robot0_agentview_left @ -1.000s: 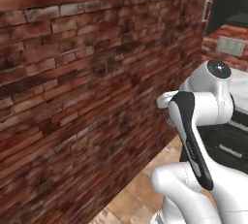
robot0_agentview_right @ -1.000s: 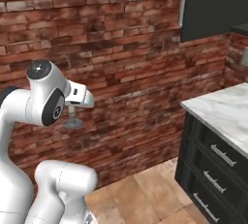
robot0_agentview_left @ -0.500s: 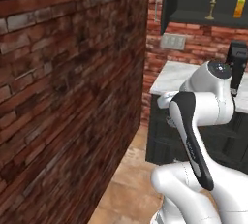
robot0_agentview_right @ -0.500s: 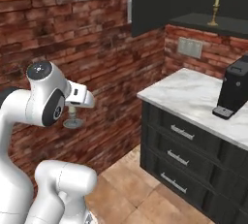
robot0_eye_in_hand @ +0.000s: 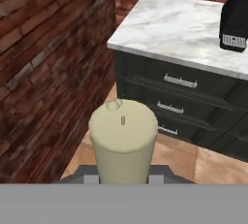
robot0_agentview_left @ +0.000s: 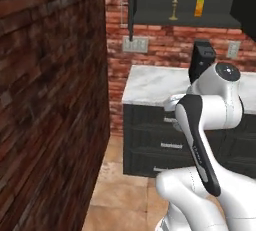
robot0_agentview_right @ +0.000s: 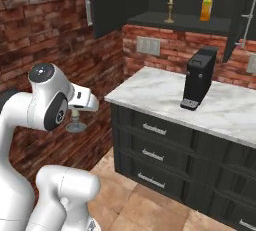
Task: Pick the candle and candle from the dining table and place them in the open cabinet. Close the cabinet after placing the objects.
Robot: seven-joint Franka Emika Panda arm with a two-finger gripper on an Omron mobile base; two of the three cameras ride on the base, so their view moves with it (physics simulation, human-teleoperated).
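The gripper point(robot0_eye_in_hand: 123, 179) was closed on the grey-silver candle point(robot0_eye_in_hand: 123, 138), whose cream top faced the hand camera; its round base point(robot0_agentview_right: 76, 126) hung below the hand in the right base view. The brass-gold candle point(robot0_agentview_right: 170, 9) stood upright on the open cabinet's shelf point(robot0_agentview_right: 185, 22), well apart from an amber-orange carton point(robot0_agentview_right: 206, 9). A brick wall point(robot0_agentview_left: 50, 100) ran close along the left. Open floor point(robot0_eye_in_hand: 179, 157) lay before the dark drawer unit point(robot0_agentview_right: 165, 160). A black coffee machine point(robot0_agentview_right: 198, 77) stood towards the back of the worktop.
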